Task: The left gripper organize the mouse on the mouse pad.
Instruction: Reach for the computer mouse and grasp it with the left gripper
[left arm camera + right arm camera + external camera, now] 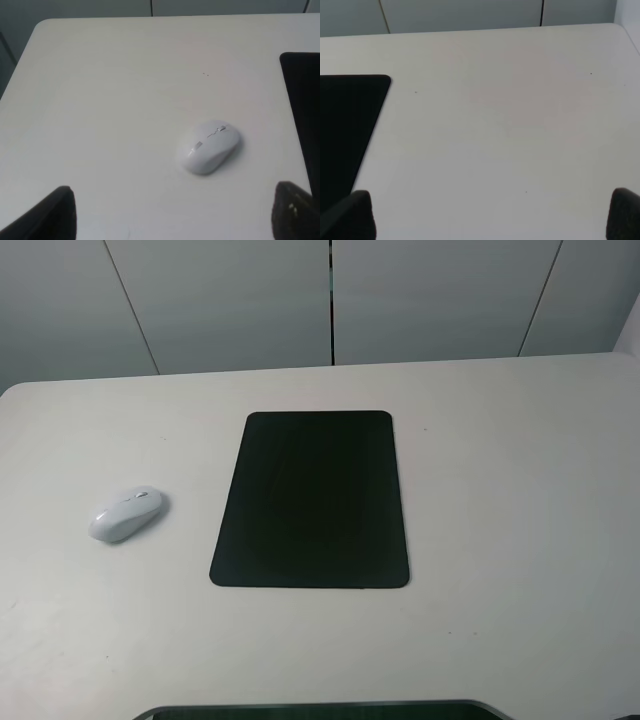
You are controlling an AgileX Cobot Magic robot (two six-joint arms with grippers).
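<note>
A pale off-white table (520,500) filled most of the high view, with a rounded corner at the upper left. A flat black mouse pad (312,500) lay at the centre of the frame, its long sides running up the picture. A white mouse (127,513) sat on the bare tabletop at the left, clear of the pad's left edge.

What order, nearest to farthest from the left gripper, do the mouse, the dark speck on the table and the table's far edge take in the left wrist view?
1. mouse, just ahead of the open left gripper.
2. dark speck, farther out, beyond the mouse.
3. table's far edge, farthest back.
</note>
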